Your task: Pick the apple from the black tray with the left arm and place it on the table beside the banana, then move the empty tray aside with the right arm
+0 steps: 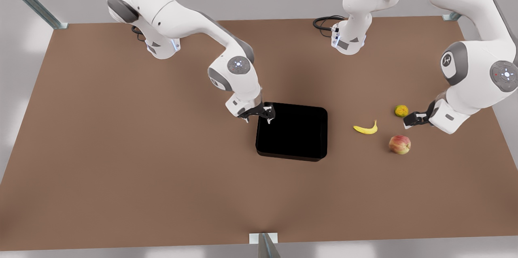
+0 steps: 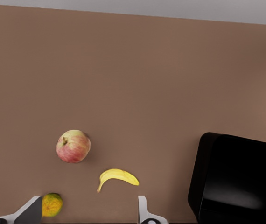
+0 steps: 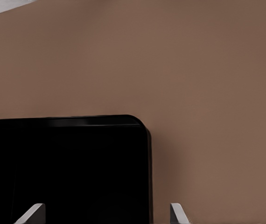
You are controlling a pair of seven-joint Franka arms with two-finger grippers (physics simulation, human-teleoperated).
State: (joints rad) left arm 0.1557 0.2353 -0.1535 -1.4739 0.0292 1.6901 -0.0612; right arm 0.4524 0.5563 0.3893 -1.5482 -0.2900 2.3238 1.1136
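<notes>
The apple rests on the table, just nearer the camera than the banana and a little to its right in the front view. My left gripper hangs open above the table beside them, holding nothing. The black tray lies empty at mid-table. My right gripper is open over the tray's rim on the front view's left, by the far corner. One finger is over the tray and the other is over the table.
A small round yellow-orange fruit sits right by the left gripper's fingers. Both arm bases stand at the table's far edge. Bare brown tabletop stretches across the front view's left and along the near edge.
</notes>
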